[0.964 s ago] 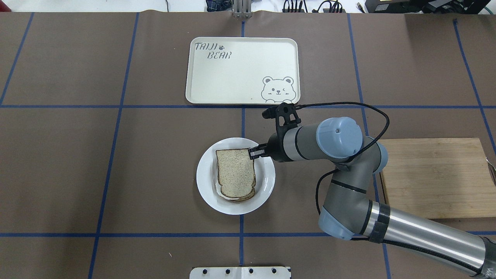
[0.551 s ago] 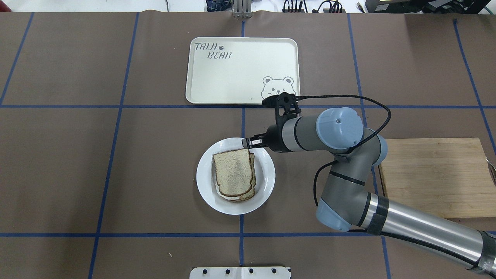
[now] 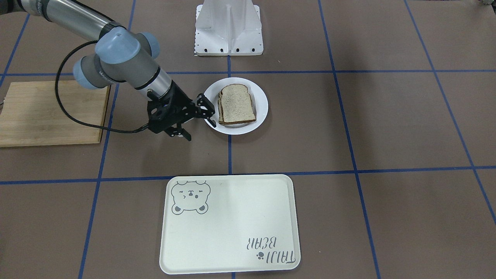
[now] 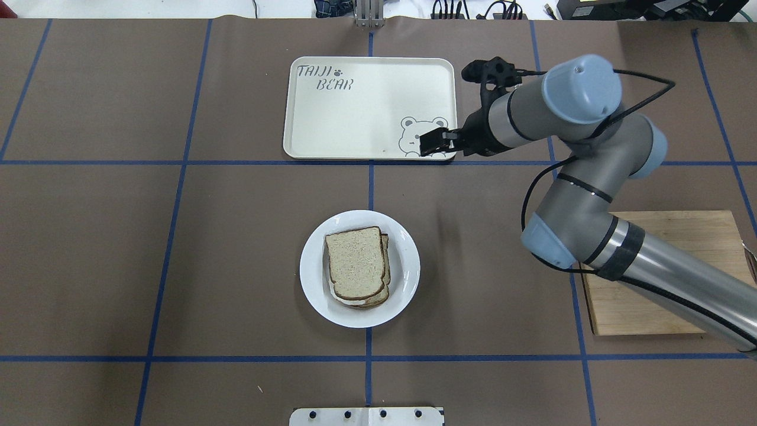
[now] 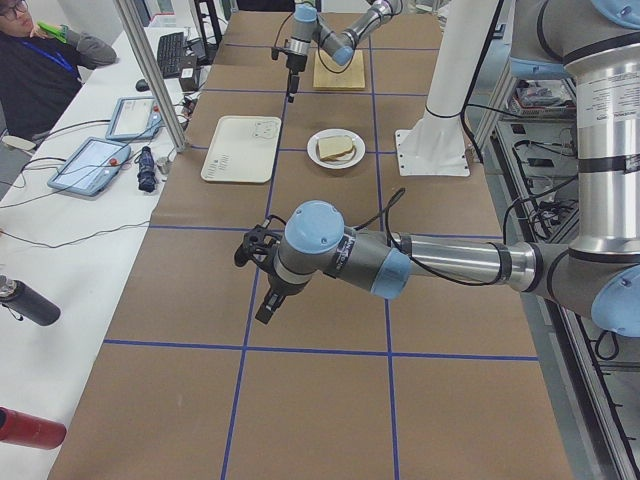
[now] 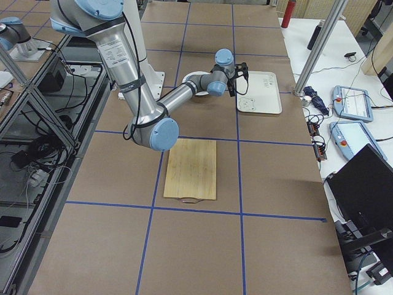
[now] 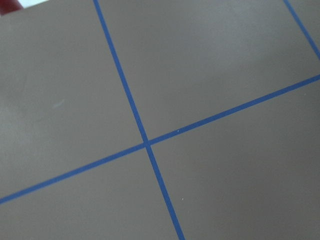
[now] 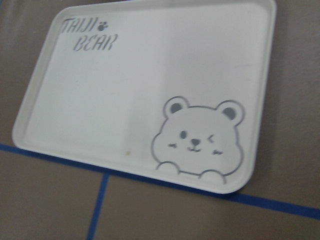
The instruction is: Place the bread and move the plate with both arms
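The bread (image 4: pixel 355 262) lies flat on top of another slice on the white plate (image 4: pixel 405 278) at the table's middle; a white layer shows between the slices. It also shows in the front-facing view (image 3: pixel 236 102). My right gripper (image 4: pixel 434 142) is empty and open, raised over the near right corner of the tray, well away from the plate. In the front-facing view the right gripper (image 3: pixel 201 131) appears beside the plate's rim (image 3: pixel 262 104), jaws apart. My left gripper (image 5: pixel 262 300) shows only in the left side view, over bare table; it is empty, but I cannot tell whether it is open.
A cream tray with a bear drawing (image 4: pixel 331 118) lies beyond the plate; it fills the right wrist view (image 8: pixel 100 100). A wooden cutting board (image 4: pixel 668 266) lies at the right, under the right arm. The left wrist view shows brown table with blue tape lines (image 7: pixel 145 142).
The right gripper let go of the bread, which settled onto the stack. The gripper then drew back and swung up and away to the tray's near right corner.
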